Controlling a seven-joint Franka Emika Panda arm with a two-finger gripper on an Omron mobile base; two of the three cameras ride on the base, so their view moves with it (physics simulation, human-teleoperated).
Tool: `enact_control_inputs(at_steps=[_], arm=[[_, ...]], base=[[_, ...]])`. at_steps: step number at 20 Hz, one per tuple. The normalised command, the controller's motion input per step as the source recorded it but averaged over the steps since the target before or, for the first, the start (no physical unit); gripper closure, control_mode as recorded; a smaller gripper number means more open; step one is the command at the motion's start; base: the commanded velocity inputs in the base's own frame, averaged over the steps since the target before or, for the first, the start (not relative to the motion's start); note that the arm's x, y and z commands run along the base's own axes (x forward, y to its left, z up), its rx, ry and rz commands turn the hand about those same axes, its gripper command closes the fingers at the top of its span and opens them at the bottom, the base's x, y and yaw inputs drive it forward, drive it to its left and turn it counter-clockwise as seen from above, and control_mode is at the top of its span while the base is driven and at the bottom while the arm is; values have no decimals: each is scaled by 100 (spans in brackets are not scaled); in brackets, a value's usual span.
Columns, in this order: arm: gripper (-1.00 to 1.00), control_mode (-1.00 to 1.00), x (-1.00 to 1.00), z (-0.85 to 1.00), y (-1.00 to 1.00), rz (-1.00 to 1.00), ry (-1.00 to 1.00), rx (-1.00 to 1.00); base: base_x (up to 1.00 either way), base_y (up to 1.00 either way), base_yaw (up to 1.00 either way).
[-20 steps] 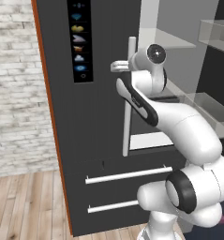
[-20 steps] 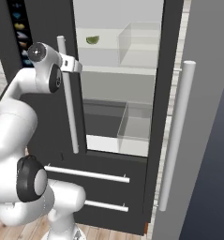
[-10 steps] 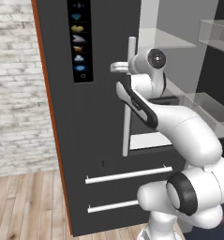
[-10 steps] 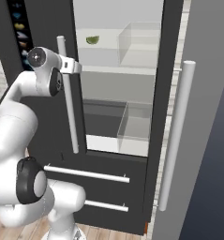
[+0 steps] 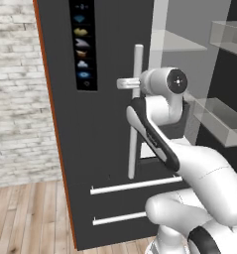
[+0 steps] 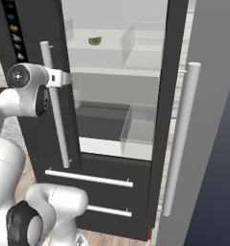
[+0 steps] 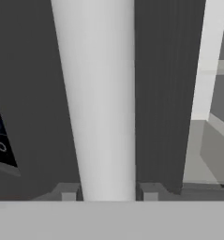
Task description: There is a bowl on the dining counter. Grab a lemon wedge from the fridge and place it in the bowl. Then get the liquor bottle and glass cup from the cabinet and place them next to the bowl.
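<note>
The fridge (image 5: pixel 105 149) is tall and dark grey, with an icon panel (image 5: pixel 83 44). My gripper (image 5: pixel 132 83) is shut on the pale bar handle (image 5: pixel 136 119) of its left door, near the top of the bar. In the hand view the handle (image 7: pixel 99 103) runs upright between my fingertips (image 7: pixel 66 192). From the right, my gripper (image 6: pixel 63 77) holds the same handle (image 6: pixel 58 125), and the door stands ajar. Inside, a green lemon wedge (image 6: pixel 95 41) lies on the top shelf. The bowl, dining counter, liquor bottle, glass cup and cabinet are out of view.
The right door has a long bar handle (image 6: pixel 181 139) close to the camera. Clear bins (image 6: pixel 138 132) sit on the inner shelves. Two drawers with bar handles (image 6: pixel 87 178) lie below. A white brick wall (image 5: pixel 16 99) and wood floor are at the left.
The jaws have closed onto the left door's handle. The handle and my hand have then swung left in the right base view, opening the door wider.
</note>
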Motion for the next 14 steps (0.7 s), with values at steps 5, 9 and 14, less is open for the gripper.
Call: enact_control_inputs(at_steps=[5, 9, 14], arm=[[100, -100, -99, 0, 68, 0, 2, 0], [100, -100, -95, 0, 80, 0, 7, 0], [-100, -100, -94, -19, 66, 4, 3, -3]], base=[[0, 0, 0], [0, 0, 0], [0, 0, 0]])
